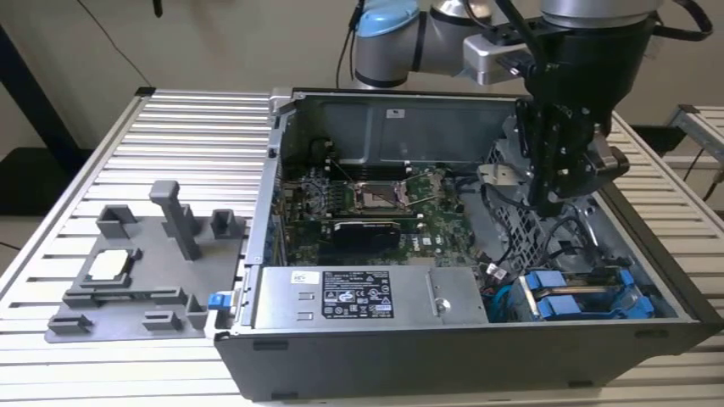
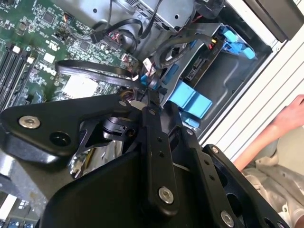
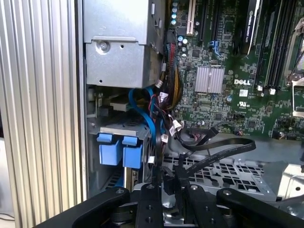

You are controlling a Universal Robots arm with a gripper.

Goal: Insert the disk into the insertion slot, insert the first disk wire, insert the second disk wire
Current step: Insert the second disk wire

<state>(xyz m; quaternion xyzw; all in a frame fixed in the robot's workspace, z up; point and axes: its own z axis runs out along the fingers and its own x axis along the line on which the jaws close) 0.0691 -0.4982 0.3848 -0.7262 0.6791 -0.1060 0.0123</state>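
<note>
The disk (image 1: 562, 307), only its bright blue plastic carrier front showing, sits in the drive bay at the corner of the open grey metal computer case (image 1: 453, 373), on the exterior view's right. A matching blue carrier (image 1: 543, 281) is just beside it, and I cannot tell the two apart. Near the bay, my black gripper (image 1: 551, 203) is part open around the connector of a flat black wire (image 3: 223, 147).

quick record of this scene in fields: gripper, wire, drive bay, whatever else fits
gripper: part open around a black wire, above the perforated cage inside the open computer case
black wire: loops from the gripper across the cage
blue drive carriers: two, side by side in the bay
grey fixture: on the table, at the exterior view's left of the case
</note>
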